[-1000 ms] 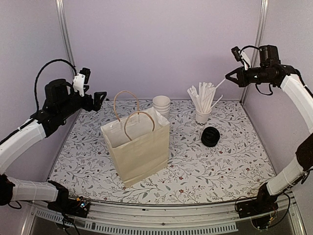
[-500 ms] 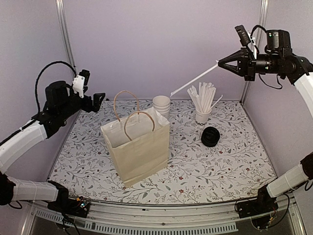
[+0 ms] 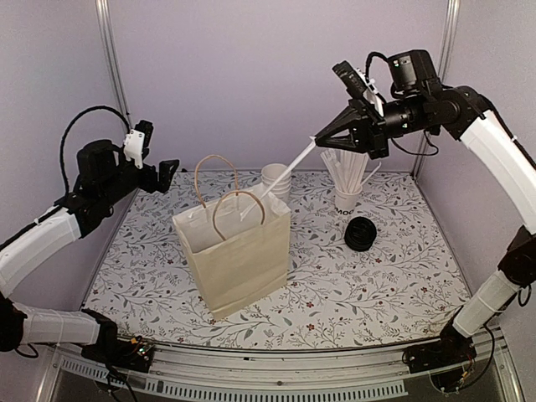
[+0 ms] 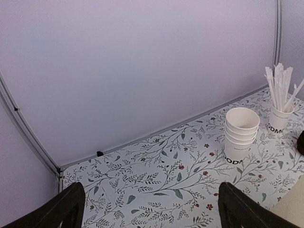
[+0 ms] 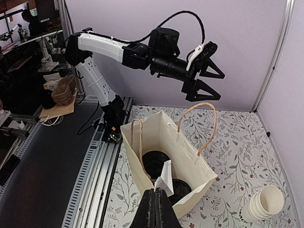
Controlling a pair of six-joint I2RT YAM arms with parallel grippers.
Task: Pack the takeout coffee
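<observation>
The right gripper (image 3: 320,139) is pinching a long thin white straw (image 3: 283,172), slanting down and left into the tall cream paper bag (image 3: 243,260), where black-lidded coffee cups (image 5: 155,164) are sitting. The left gripper (image 3: 170,166) is hanging wide open.

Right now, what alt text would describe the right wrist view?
The right gripper, shut on a white straw, points it down into an open cream paper bag with two black lids at the bottom. The left gripper hangs open beyond the bag.
</observation>
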